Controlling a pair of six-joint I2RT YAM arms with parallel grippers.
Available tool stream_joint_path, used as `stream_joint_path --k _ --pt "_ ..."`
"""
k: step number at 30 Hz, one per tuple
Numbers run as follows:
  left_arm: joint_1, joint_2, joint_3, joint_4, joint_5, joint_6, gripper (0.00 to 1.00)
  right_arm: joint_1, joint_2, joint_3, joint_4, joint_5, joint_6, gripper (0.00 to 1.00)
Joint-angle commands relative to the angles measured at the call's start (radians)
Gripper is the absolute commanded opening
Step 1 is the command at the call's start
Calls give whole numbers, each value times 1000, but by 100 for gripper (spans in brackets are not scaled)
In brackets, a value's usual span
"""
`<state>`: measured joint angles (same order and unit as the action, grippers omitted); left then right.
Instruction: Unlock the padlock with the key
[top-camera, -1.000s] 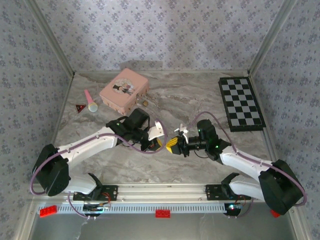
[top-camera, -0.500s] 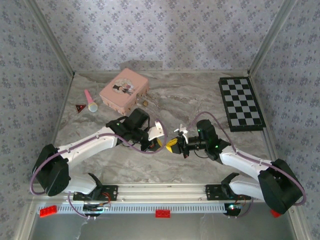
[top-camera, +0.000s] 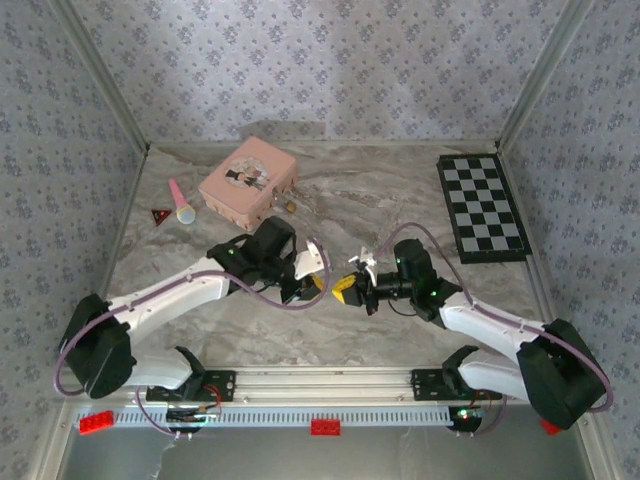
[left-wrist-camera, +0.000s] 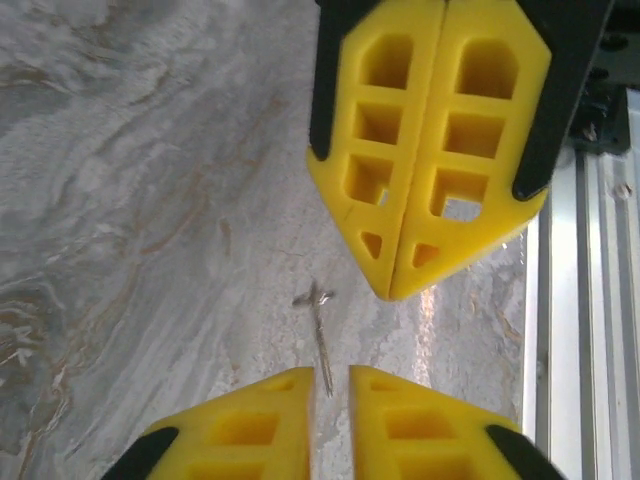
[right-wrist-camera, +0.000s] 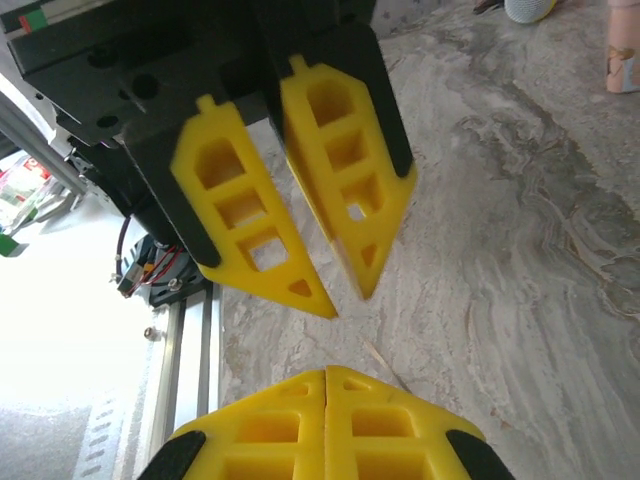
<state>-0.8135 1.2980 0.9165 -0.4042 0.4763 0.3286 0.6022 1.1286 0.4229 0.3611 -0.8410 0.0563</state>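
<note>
Marble tabletop (top-camera: 400, 190); left gripper (left-wrist-camera: 328, 378) has just parted slightly, with the key (left-wrist-camera: 320, 322) lying flat between its tips, apparently loose; right gripper (right-wrist-camera: 325, 378) pressed together, empty, just opposite; padlock (top-camera: 290, 206) sits just right of the pink tin (top-camera: 248, 180); the key probably needs regrasping.

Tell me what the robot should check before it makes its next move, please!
1. Thin grey metal key found: ok. It seems to lie on the marble table, between the two grippers' yellow tips.
2. Key gripped: not ok. The left gripper is slightly open with nothing pinched, and the right gripper is shut with nothing seen in it.
3. Tiny brass-gold padlock found: ok. It sits beside the pink rectangular tin, well apart from both grippers.
4. Padlock held steady: not ok. No gripper holds it.
5. Keyhole direction: cannot tell, too small.
</note>
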Motion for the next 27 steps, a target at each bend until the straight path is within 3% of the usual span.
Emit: stream_joint_path --k 1,5,10,13,17,20,27 --pt "20 -83 -44 113 -51 -50 23 -12 -27 -26 52 45 45 0" --pt "72 -156 -104 201 21 -88 23 -23 -37 -49 100 72 91 0" --pt "104 -210 -169 272 -166 -260 23 -31 -103 -94 36 233 208 0" --pt "115 -241 -207 281 -270 -422 28 -7 -177 -72 -123 310 217 15" --pt "116 -288 -208 205 -401 -559 34 47 -277 -27 -322 492 229 27" --pt "118 -334 -237 189 -432 -622 41 45 -333 -31 -365 608 248 34" --pt "117 -500 -351 108 -548 -756 50 87 -357 49 -567 745 321 36"
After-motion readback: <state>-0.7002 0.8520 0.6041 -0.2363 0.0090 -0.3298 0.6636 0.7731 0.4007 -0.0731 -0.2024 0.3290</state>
